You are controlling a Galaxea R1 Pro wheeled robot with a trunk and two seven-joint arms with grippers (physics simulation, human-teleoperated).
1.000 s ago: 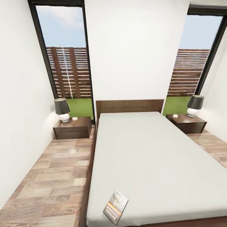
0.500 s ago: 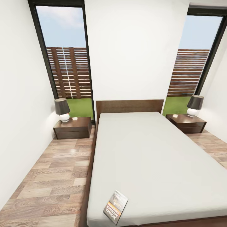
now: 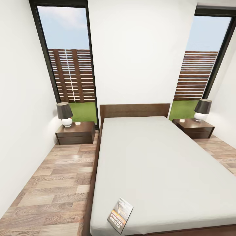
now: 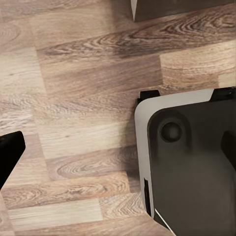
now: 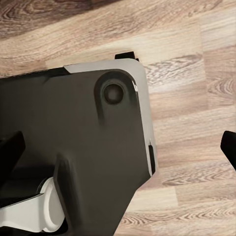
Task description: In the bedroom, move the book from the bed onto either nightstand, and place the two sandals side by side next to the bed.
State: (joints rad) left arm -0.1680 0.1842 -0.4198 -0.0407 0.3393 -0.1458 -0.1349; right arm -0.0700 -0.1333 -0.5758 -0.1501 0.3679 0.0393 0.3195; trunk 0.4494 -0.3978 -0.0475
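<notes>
Nothing has shifted since the earlier head views: the book [image 3: 120,215] lies in the same spot, flat on the near left corner of the bed [image 3: 157,157], and the camera has held its place at the foot of the bed. Judging by that, the task is barely begun. The book is not yet on either of the 2 nightstands: the left nightstand [image 3: 76,132] and the right nightstand [image 3: 194,127] each carry a lamp beside the headboard, well apart from the book. No sandals can be seen on the floor [image 3: 55,183], so that half of the job looks untouched too, as far as the pictures tell. Both wrist views look down on floor planks and the robot's dark base [image 4: 191,162]. Dark fingertips of the left gripper [image 4: 118,147] sit at opposite edges of its view, and those of the right gripper [image 5: 120,147] do the same, so both grippers are spread wide with nothing between them.
</notes>
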